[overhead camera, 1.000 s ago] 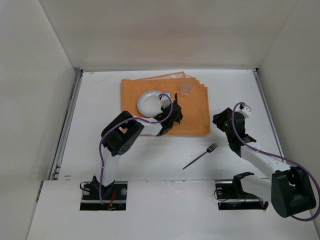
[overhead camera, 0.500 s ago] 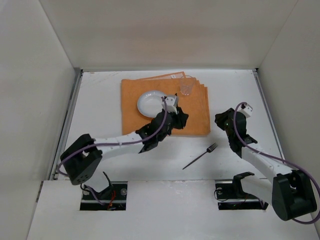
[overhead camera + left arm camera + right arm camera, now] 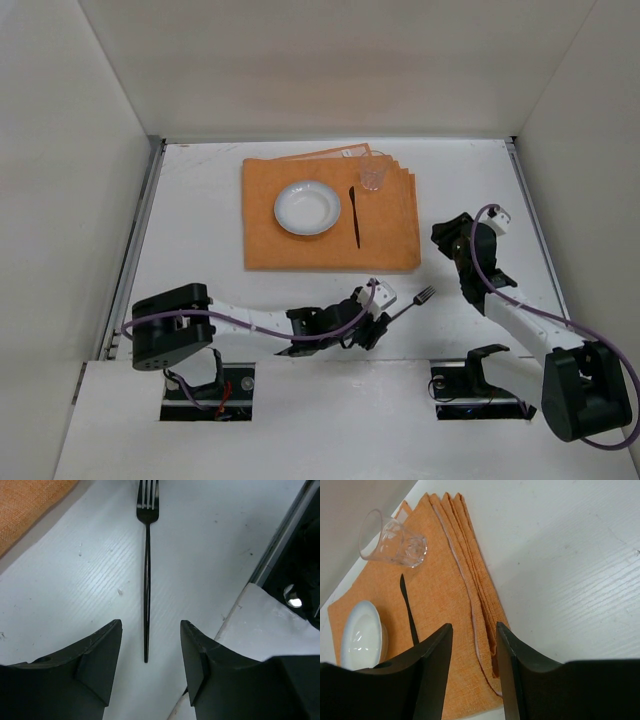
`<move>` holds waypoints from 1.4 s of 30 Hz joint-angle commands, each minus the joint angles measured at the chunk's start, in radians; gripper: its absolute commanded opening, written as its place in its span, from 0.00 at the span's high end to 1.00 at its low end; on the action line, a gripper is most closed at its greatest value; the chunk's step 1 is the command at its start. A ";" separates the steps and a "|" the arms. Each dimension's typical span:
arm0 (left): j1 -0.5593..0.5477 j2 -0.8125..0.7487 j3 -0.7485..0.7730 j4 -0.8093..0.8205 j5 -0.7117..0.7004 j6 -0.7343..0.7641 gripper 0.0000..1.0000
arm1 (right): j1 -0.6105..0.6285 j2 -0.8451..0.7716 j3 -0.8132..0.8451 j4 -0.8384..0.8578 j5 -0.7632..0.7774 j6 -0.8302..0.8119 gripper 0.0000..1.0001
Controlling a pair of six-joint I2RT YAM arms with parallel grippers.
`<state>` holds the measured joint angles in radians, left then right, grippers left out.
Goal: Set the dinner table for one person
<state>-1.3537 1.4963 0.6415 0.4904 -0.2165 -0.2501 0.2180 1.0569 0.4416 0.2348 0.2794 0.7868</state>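
Note:
On the white dinner table (image 3: 200, 250) lies an orange placemat (image 3: 390, 225) with a white plate (image 3: 307, 207), a black knife (image 3: 354, 215) to its right, and a clear glass (image 3: 373, 172) at the back. A black fork (image 3: 415, 302) lies on the bare table near the front. My left gripper (image 3: 378, 322) is open and low over the fork's handle end. In the left wrist view the fork (image 3: 147, 580) runs away from the open gripper (image 3: 150, 625), with its handle tip between the jaws. My right gripper (image 3: 450, 235) is open and empty by the placemat's right edge (image 3: 485, 605).
White walls enclose the table on three sides. A raised white ledge (image 3: 330, 400) with two cut-outs for the arm bases runs along the near edge, just beside the fork handle (image 3: 260, 625). A metal rail (image 3: 135, 260) runs along the left side.
My left arm has swung from the placemat down to the front of the table, over the fork handle. The knife now lies free on the placemat. The right arm has barely moved.

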 commanded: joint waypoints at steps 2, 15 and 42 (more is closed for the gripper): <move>-0.005 0.047 0.026 0.063 -0.008 0.034 0.52 | -0.007 -0.002 -0.003 0.058 -0.006 0.006 0.54; -0.005 0.205 0.119 0.119 0.014 0.087 0.53 | -0.004 0.002 0.000 0.064 -0.026 0.003 0.54; 0.015 0.322 0.144 0.143 -0.018 0.123 0.91 | -0.012 -0.012 -0.006 0.069 -0.042 0.008 0.54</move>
<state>-1.3376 1.8469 0.8066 0.6186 -0.2150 -0.1375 0.2157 1.0615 0.4416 0.2466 0.2382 0.7872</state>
